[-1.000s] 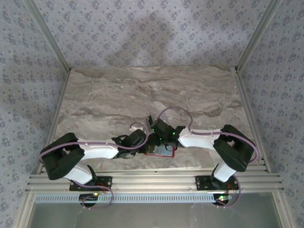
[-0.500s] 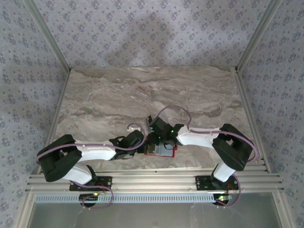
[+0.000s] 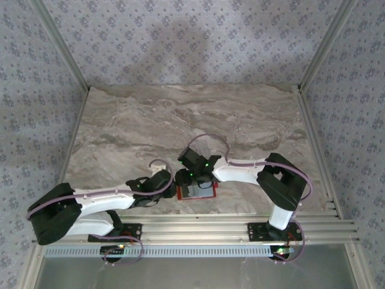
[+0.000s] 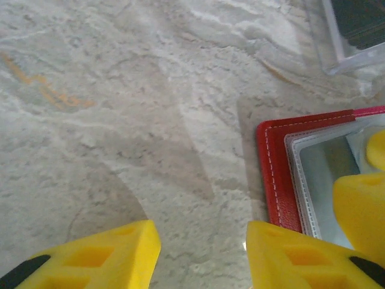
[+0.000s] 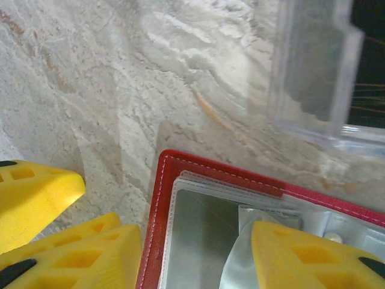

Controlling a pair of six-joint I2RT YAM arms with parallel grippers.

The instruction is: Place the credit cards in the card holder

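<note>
Card holder (image 3: 195, 192) open at the table's (image 3: 180, 120) near edge
Left gripper (image 4: 201, 253) and right gripper (image 5: 186, 259) spread, pinching nothing; holder likely light, floppy, slick-sleeved; pinch its red rim

On my feed, the table (image 3: 180, 114) under my left gripper (image 4: 201, 256) is a grey-beige marble-look slab that runs on well beyond it. Pale grey-blue papered walls (image 3: 180, 42) with small flower sprigs close it on three sides. Behind the gripper lie ribbed aluminium rails (image 3: 192, 232), and the light is soft and even.
</note>
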